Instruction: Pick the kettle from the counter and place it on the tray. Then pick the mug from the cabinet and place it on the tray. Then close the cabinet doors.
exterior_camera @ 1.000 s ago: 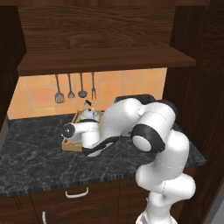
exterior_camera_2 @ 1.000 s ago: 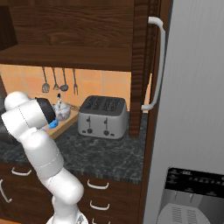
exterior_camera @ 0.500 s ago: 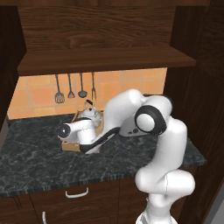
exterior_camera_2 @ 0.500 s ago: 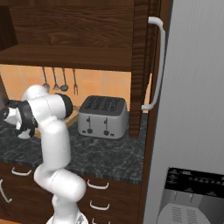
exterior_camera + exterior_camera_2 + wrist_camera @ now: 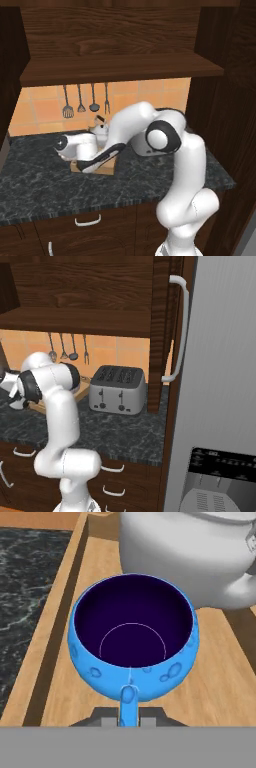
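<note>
The tool is clamped on the blue mug's handle — mug over the light-wood tray, just beside the kettle.

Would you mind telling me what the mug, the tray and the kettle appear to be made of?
Mug: probably glazed ceramic, glossy bright blue with darker speckles and a dark inside.
Tray: light wood, matte, with visible grain.
Kettle: likely metal, smooth silver-white with soft shading.
</note>
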You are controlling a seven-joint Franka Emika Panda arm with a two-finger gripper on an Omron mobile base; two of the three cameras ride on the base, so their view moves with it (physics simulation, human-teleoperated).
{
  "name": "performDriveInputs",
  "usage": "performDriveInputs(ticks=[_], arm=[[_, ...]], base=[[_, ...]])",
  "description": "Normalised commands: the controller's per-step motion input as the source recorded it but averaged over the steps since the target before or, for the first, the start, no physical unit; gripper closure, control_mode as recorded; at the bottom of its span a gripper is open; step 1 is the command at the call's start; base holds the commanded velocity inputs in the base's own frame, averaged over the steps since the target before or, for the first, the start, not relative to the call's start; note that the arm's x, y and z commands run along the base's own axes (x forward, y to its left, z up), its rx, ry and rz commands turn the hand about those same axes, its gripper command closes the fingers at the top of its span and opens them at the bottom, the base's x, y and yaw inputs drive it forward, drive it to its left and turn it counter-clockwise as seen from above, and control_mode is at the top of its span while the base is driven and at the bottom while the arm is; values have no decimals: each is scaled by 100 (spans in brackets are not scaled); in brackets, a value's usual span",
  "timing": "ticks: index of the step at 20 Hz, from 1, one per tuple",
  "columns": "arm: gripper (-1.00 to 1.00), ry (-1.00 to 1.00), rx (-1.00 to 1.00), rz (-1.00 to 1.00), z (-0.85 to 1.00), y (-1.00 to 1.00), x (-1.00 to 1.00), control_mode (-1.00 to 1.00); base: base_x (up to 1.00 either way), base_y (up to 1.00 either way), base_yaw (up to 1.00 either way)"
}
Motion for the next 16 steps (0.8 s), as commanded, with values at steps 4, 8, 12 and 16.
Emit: performDriveInputs(ticks=[4,8,12,16], arm=[[-100,7,0,0,0,-1,-2,-100],[-100,1,0,0,9,-4,0,-100],[-100,0,0,0,38,0,-21,-100],[-100,-3,0,0,53,0,-50,-100]], base=[[0,0,0],[0,0,0],[0,0,0],[0,0,0]])
